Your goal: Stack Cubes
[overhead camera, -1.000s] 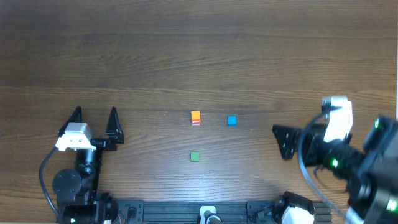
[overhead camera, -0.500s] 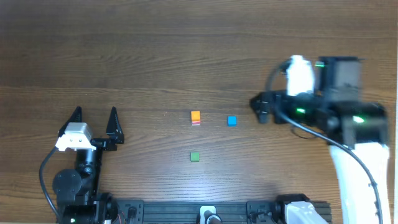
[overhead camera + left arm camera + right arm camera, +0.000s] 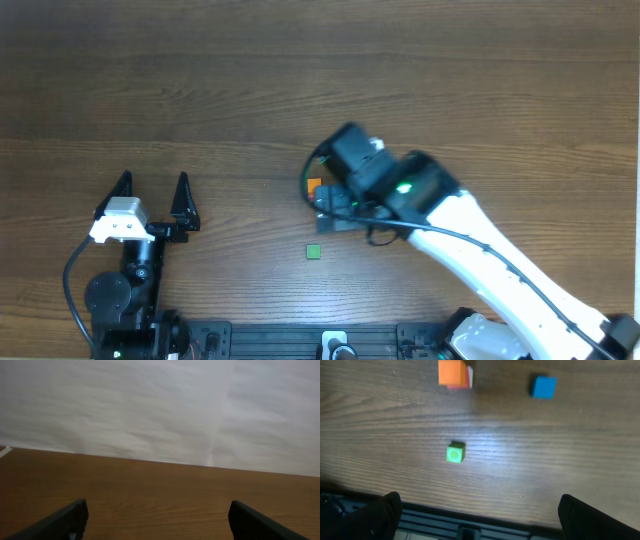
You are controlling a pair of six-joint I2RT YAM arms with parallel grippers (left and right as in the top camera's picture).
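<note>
An orange cube (image 3: 451, 372) sits on top of a red cube (image 3: 469, 377) at mid-table. A blue cube (image 3: 543, 386) lies beside that pair, and a green cube (image 3: 455, 452) lies apart, nearer the arms' bases. My right gripper (image 3: 480, 522) hangs open above the table, lifted over the cubes and holding nothing. In the top view the right arm (image 3: 400, 195) crosses to the middle and covers the blue cube; the orange cube (image 3: 314, 186) peeks out beside it and the green cube (image 3: 313, 252) lies below. My left gripper (image 3: 153, 193) stands open at the left, far from the cubes.
The wooden table (image 3: 200, 80) stretches bare around the cubes. A black rail (image 3: 470, 527) runs along the table's near edge by the arm bases. The left wrist view faces a pale wall (image 3: 160, 410) beyond the tabletop.
The right arm has swung from the right side of the table to the middle, ending above the cubes. The left arm has stayed still and the cubes have not moved.
</note>
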